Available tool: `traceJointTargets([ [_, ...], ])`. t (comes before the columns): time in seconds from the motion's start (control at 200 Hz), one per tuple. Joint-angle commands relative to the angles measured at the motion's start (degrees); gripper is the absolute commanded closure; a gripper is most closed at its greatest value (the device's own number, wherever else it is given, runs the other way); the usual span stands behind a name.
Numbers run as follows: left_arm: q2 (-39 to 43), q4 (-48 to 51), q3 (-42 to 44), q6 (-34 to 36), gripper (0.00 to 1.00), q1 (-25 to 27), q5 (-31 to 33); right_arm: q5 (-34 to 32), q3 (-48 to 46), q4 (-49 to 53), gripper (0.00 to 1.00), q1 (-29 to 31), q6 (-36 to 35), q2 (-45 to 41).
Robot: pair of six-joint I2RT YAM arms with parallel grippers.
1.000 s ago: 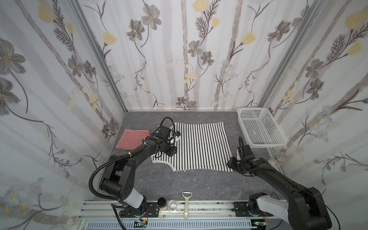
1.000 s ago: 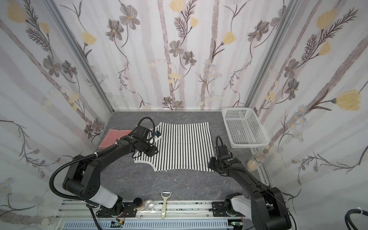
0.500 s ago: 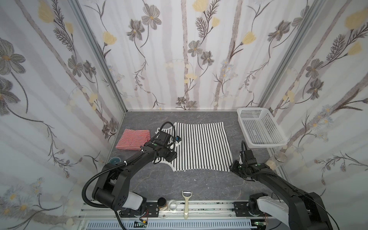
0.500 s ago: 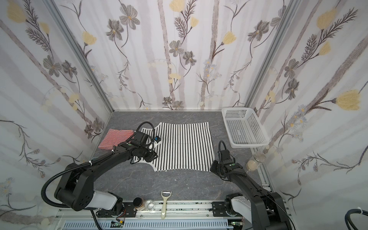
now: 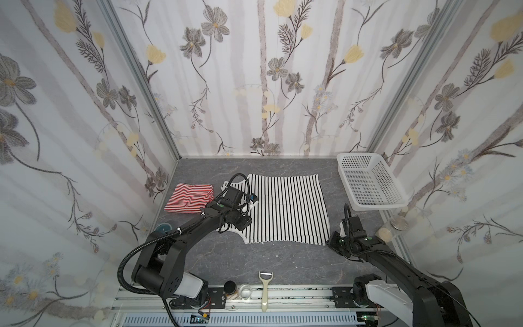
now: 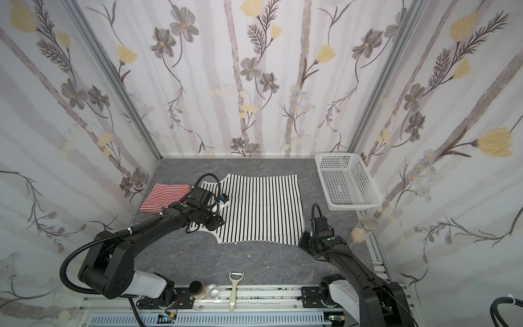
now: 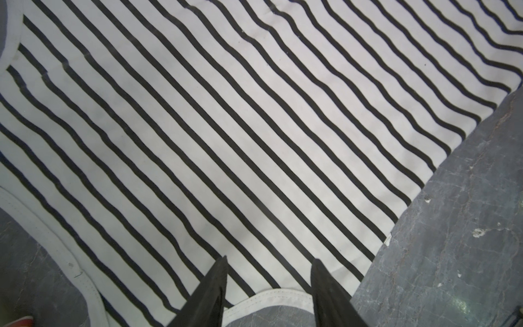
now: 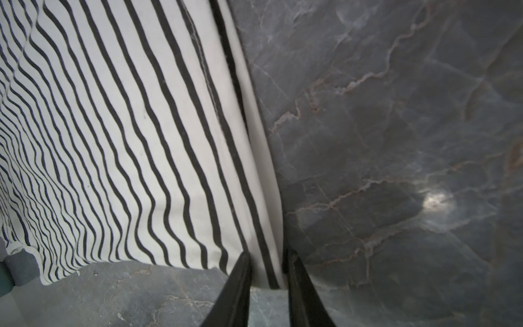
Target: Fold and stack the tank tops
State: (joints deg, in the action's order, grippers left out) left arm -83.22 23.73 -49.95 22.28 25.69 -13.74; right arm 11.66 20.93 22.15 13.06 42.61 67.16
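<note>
Lying flat mid-table, the black-striped top (image 5: 285, 209), its left armhole partly hidden under the left gripper (image 7: 268, 271), whose jaws are hovering half apart astride the white edging. Narrowing onto the top's near right corner, the right gripper (image 8: 267, 269), grip not yet certain, fingertips visible in the wrist view. Resting folded at far left, the red top (image 5: 188, 198); sitting far right, a basket (image 5: 370, 203).

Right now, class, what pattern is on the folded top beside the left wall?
Red and white stripes on the folded tank top, clearest in a top view.
</note>
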Motion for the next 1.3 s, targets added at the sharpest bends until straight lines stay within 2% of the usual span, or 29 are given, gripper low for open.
traceJointTargets([
  [0.0,0.11,-1.12,0.03,0.34,0.51,0.06,-0.50,0.16,0.18,-0.52,0.82,0.04,0.90,-0.31],
  [0.14,0.45,-0.32,1.09,2.22,0.52,1.03,-1.10,0.03,2.18,-0.31,0.97,0.04,0.74,-0.12],
  [0.19,0.38,0.21,1.66,3.16,0.53,2.27,-0.42,0.09,3.02,0.03,1.00,0.04,0.64,-0.05],
  [0.35,-0.89,1.84,4.16,6.22,0.53,6.68,4.53,0.21,5.30,1.07,1.00,0.04,0.29,-0.17],
  [0.714,-0.19,4.50,6.74,9.02,0.50,9.53,4.41,-0.76,8.25,1.35,1.00,0.03,-0.50,1.64],
  [1.019,-1.36,4.66,8.21,8.85,0.52,11.09,5.22,-0.42,7.90,0.15,1.00,0.04,-0.51,2.45],
  [1.294,-4.78,3.70,9.53,11.20,0.64,11.11,12.36,-0.77,7.85,0.35,1.00,-0.03,-0.51,2.06],
])
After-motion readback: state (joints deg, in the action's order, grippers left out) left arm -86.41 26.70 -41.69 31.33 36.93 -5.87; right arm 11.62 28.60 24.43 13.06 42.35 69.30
